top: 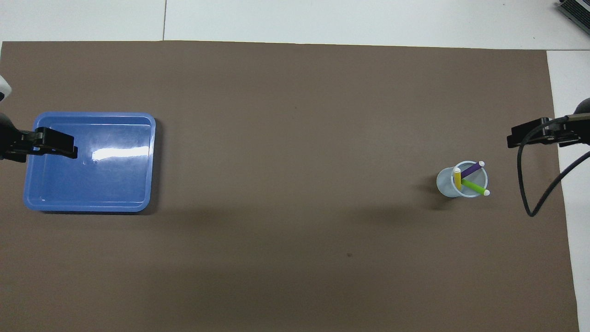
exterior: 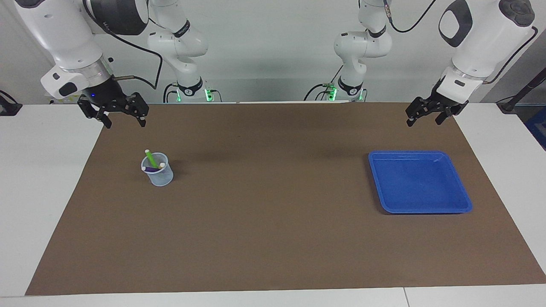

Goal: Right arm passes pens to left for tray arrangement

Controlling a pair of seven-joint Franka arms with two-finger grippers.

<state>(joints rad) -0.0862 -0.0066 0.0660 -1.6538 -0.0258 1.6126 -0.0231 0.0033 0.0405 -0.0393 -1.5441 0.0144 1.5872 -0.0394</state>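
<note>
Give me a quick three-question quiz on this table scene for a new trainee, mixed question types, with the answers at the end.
1. True or false: the tray already holds a pen.
2. Multiple choice: the pens stand in A) the tray, B) the cup, C) the right gripper.
3. Fill in: the cup stands toward the ____ arm's end of the table.

Key:
1. False; the tray has nothing in it.
2. B; purple, yellow and green pens all lean in the cup, while the right gripper and left gripper hang open and hold nothing.
3. Right.
</note>
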